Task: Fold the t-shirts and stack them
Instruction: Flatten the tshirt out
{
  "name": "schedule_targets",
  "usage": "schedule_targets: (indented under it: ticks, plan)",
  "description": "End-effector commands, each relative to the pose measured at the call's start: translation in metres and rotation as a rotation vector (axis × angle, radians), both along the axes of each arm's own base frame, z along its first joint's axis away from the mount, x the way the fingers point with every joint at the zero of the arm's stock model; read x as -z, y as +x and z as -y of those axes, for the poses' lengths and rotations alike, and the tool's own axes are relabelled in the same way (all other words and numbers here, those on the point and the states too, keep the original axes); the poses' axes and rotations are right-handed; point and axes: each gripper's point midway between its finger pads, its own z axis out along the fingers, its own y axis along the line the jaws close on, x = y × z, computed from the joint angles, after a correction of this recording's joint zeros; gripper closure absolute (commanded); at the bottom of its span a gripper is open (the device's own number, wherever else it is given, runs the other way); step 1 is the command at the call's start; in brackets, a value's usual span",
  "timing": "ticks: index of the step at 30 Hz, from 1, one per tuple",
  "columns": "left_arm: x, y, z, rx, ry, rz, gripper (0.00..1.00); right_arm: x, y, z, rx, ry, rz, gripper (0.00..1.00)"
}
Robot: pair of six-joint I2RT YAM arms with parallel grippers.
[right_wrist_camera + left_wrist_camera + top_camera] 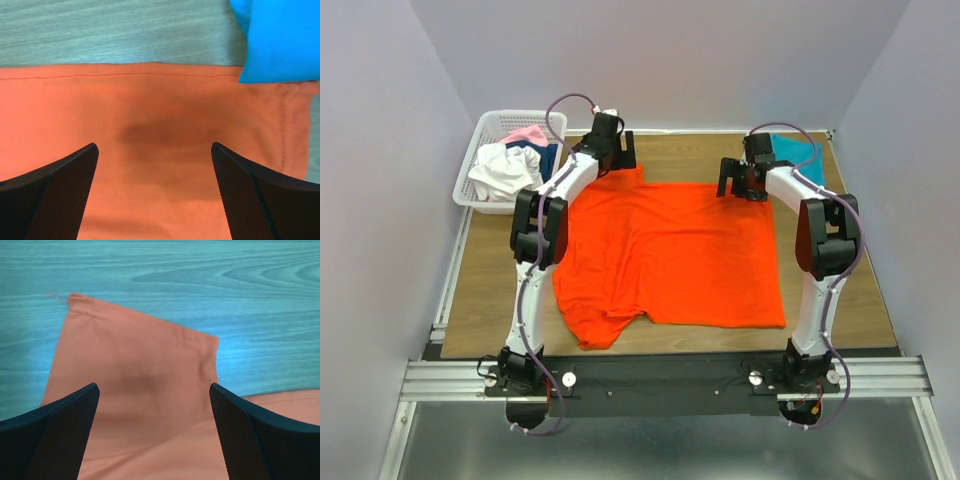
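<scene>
Plainly, left gripper [153, 386] and right gripper [154, 145] gape empty.

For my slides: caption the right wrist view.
Open right gripper hovers above the orange-red fabric t-shirt, a teal-blue fabric t-shirt covering its corner on the wooden table.

Overall level, top view: bright, even and diffuse, with light falling from above.
Shadows, top view: faint and soft-edged, close under the left arm [542, 220].
Saturation, top view: orange-red t-shirt [690, 250] is very vivid, and its creases barely register.
Colour cast, left wrist view: cool. The table [200, 280] reads teal and the shirt is washed out to salmon.
Glare, left wrist view: pale bright patch on the wood just beside the sleeve edge.
Shadows, wrist views: one soft dark blotch on the shirt at the centre of each view.
Focus, left wrist view: wood grain and hem stitching are sharp.
Focus, right wrist view: wood grain is softer. The teal-blue t-shirt [282, 40] is a flat colour with no weave resolved.
</scene>
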Motion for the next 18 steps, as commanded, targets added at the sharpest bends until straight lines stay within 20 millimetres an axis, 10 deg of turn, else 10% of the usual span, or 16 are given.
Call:
schedule_targets:
  ticks: [1, 18]
  plan:
    - [0.010, 0.011, 0.007, 0.037, 0.013, -0.021, 0.02, 0.009, 0.006, -0.004, -0.007, 0.027, -0.022, 0.00]
    - [0.056, 0.033, 0.025, 0.079, -0.163, -0.084, 0.02, 0.015, 0.013, -0.002, -0.023, -0.007, -0.018, 0.00]
